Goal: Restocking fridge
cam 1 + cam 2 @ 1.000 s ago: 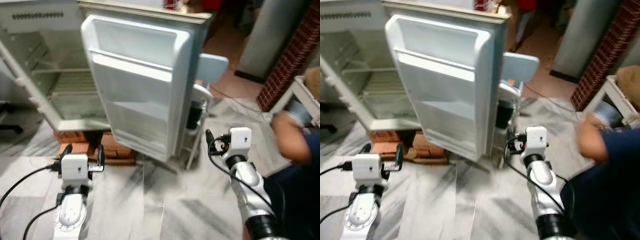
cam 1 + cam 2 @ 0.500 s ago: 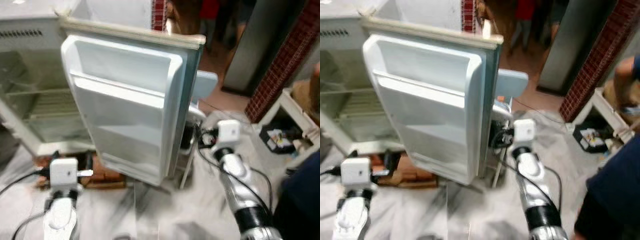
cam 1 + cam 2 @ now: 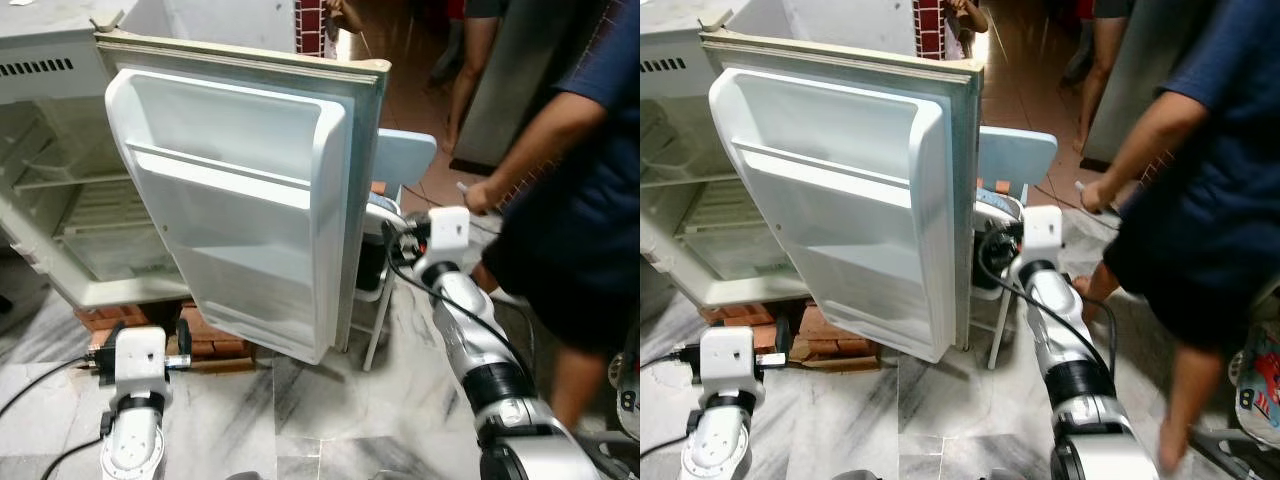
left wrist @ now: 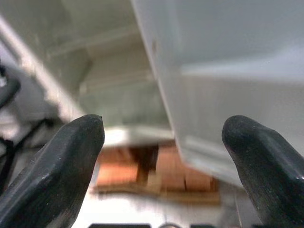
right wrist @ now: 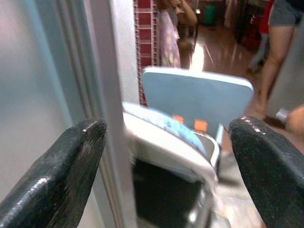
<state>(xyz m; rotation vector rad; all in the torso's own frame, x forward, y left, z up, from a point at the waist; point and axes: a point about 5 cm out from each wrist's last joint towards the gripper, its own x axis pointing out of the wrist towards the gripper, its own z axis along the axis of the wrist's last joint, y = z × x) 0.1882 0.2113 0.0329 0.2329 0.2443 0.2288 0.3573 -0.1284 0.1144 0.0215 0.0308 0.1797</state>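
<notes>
Beside fridge door (image 3: 240, 200) — right gripper (image 5: 166, 156) raised closer, fingers spread | left gripper (image 4: 164, 147) spread

The left claw (image 4: 164, 142), its two black fingers (image 4: 57, 166) spread wide and holding nothing, faces the white plastic fridge door (image 4: 228, 61) above reddish-brown bricks (image 4: 175, 173).
</notes>
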